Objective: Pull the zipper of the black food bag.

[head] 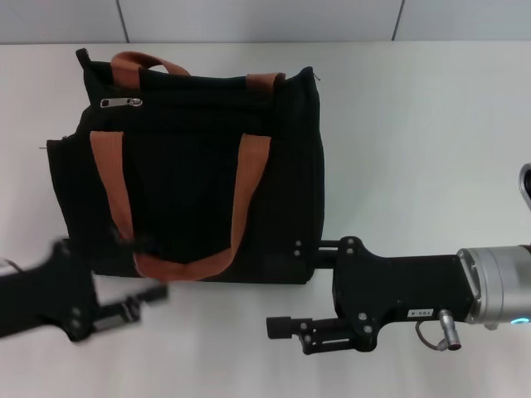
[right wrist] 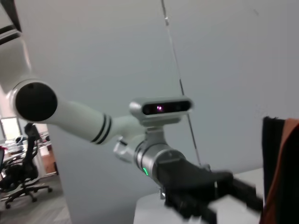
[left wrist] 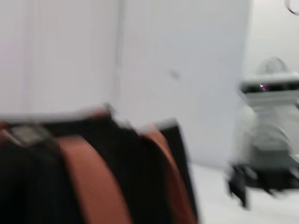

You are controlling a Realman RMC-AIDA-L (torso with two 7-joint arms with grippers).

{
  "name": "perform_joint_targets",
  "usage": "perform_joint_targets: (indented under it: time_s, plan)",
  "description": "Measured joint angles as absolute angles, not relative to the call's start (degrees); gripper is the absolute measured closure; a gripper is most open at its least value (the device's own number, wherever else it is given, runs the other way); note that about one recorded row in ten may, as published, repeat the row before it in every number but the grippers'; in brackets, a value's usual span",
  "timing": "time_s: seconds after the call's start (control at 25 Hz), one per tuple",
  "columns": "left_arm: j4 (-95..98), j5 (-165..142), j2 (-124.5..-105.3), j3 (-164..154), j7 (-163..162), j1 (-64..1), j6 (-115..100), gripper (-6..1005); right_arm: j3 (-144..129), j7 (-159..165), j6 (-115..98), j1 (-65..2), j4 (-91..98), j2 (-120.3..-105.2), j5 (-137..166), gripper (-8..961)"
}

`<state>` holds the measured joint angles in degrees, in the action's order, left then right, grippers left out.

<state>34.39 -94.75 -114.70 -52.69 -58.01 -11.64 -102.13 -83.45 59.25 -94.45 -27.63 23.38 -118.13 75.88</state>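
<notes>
Black food bag is standing upright on the white table, its zipper near the far left corner. I am seeing both claws apart: left gripper is moving and right gripper is waiting beside the near edge.

Bag: upright on the table, at 10 o'clock from the middle.
Zipper: on the bag, near its far left corner, at 11 o'clock.
Left gripper: at 8 o'clock, just before the bag's near edge.
Right gripper: at 6 o'clock, beside the bag's near right corner.
</notes>
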Motion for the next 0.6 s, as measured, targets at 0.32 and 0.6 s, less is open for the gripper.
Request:
perform_joint_targets:
  time_s: [0.32,0.6]
  plan:
    - [30.7,-92.89,-118.31,-25.77,-49.92,-8.67,-106.24,336,-82.48,58.69,-94.19,-26.61,23.36,-118.43,75.75,236]
    - [27.0,-92.84,-118.38,-16.52,-49.77,-14.01,-97.17,340,-81.76,58.36,-93.98,-26.58,23.38,-118.8,75.68,237]
